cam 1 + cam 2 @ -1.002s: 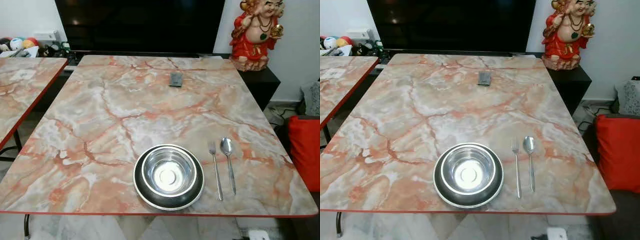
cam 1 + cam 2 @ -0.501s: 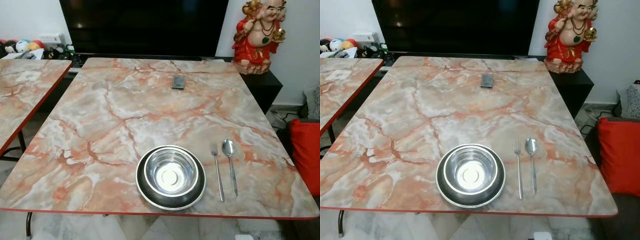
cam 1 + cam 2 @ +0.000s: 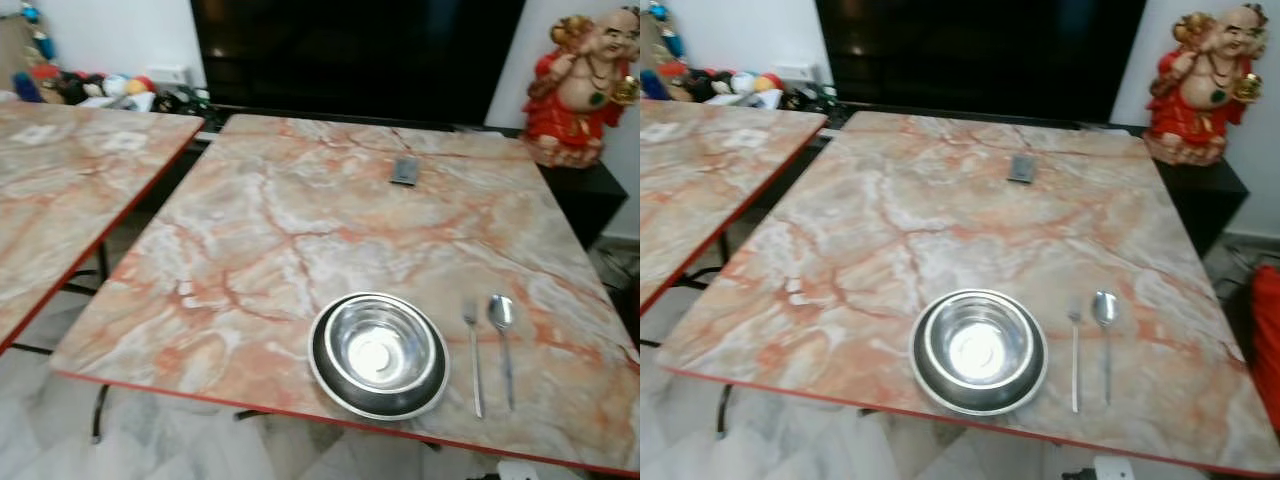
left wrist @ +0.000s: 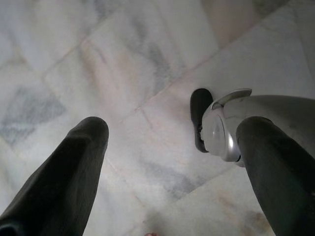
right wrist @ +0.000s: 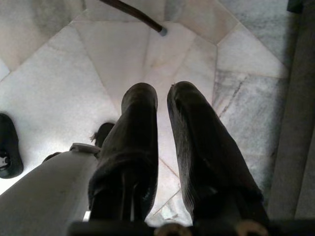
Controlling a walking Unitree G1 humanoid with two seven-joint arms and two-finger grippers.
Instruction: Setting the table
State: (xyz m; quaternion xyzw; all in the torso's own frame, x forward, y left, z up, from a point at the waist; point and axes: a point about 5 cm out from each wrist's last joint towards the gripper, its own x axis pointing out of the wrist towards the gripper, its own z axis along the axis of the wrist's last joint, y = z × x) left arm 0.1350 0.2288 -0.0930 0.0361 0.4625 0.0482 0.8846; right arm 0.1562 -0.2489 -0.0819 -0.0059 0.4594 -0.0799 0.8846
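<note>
A steel bowl [image 3: 380,347] sits in a dark plate [image 3: 340,383] near the front edge of the marble table [image 3: 300,220]. To the right of the plate lie a fork [image 3: 474,357] and a spoon [image 3: 503,340], side by side. My left gripper [image 4: 172,147] hangs open over the marble floor [image 4: 123,59], its fingers wide apart beside the robot's silver leg and foot [image 4: 221,132]. My right gripper [image 5: 161,98] hangs shut over the floor with nothing between its fingers.
A small dark remote [image 3: 405,171] lies at the table's far side. A second marble table [image 3: 60,190] stands to the left. A black TV [image 3: 350,55] and a red figurine [image 3: 585,85] stand behind. Toys [image 3: 90,85] lie at back left.
The camera has swung to the left and the picture is blurred: the table and place setting shifted right in view and more of the left table shows. Nothing on the table moved.
</note>
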